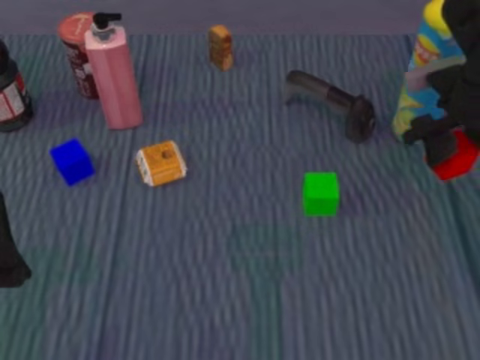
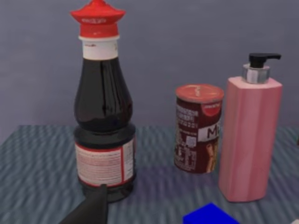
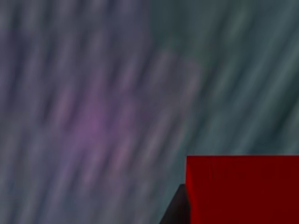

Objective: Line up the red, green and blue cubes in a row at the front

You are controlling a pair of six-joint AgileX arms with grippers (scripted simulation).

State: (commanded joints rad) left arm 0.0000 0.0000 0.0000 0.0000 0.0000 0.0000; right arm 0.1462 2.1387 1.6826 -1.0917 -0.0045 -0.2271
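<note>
Right gripper (image 1: 444, 146) at the far right of the table, clamped on the red cube (image 1: 454, 159), which shows below the dark fingers in the top view and fills the corner of the right wrist view (image 3: 243, 189) with a dark finger edge pressed against its side. Just behind it, a tall colourful canister (image 1: 427, 67) with a yellow cap, partly covered by the arm; contents not visible. Left gripper (image 1: 11, 259) parked at the near left edge, fingers too little in view to tell whether apart or together; only one dark tip (image 2: 91, 210) showing in the left wrist view. Along the far left, three closed containers: a dark sauce bottle (image 2: 103, 112) with a red cap, filled with dark liquid; a brown-red snack can (image 2: 197, 128) with its lid on; a pink pump bottle (image 2: 250, 140), opaque. Blue cube (image 1: 72, 161) on the left, nearer than the pink bottle and well apart from the others. Orange-and-white printed box (image 1: 160, 163) lying tilted just right of the blue cube. Green cube (image 1: 321, 194) right of centre, alone on the cloth. Dark handled tool (image 1: 334, 101) lying farther back, between the green cube and the canister. Small orange-yellow block (image 1: 220, 47) upright near the far edge.
</note>
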